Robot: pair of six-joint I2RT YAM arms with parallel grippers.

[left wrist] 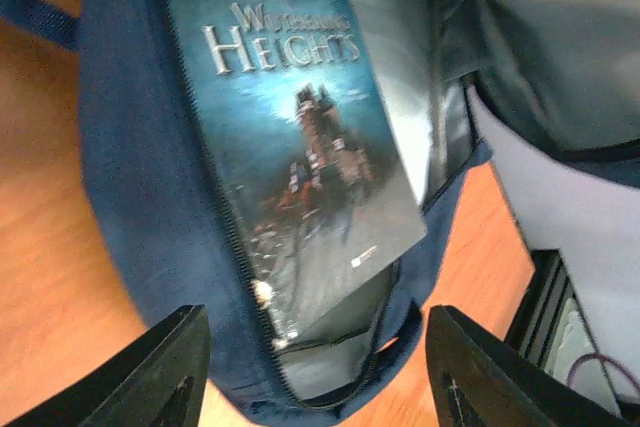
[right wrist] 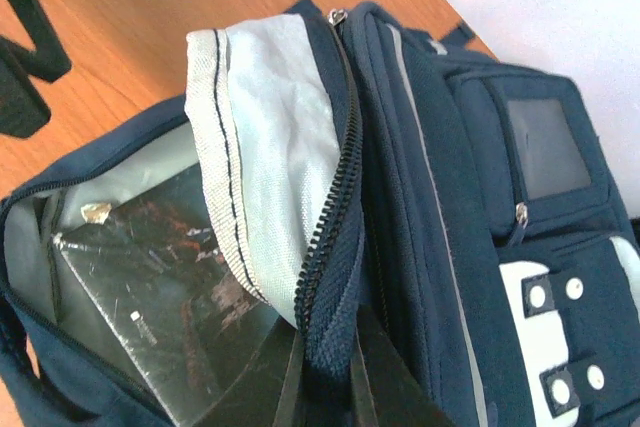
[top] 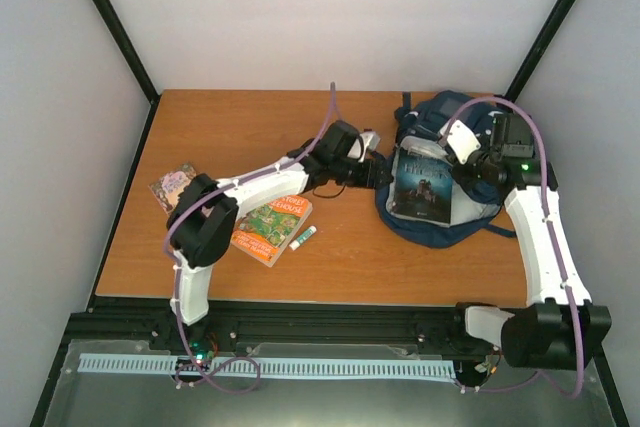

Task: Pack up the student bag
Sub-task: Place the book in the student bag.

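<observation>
The student bag (top: pixel 440 232) lies at the right of the table, navy blue, its main compartment unzipped. A dark "Wuthering Heights" book (top: pixel 422 185) rests inside the opening, its cover showing in the left wrist view (left wrist: pixel 300 137). My left gripper (left wrist: pixel 315 377) hovers open just in front of the bag's edge (left wrist: pixel 150 197), with nothing between its fingers (left wrist: pixel 150 377). My right gripper (right wrist: pixel 325 387) is shut on the bag's zippered flap edge (right wrist: pixel 335 277) and holds it lifted over the book (right wrist: pixel 160 287). The front pocket's white patches (right wrist: pixel 545 297) face up.
An orange and green book (top: pixel 272 229) and a small green marker (top: pixel 303 238) lie on the table under the left arm. A small picture book (top: pixel 172 185) sits near the left edge. White walls close in the back and sides.
</observation>
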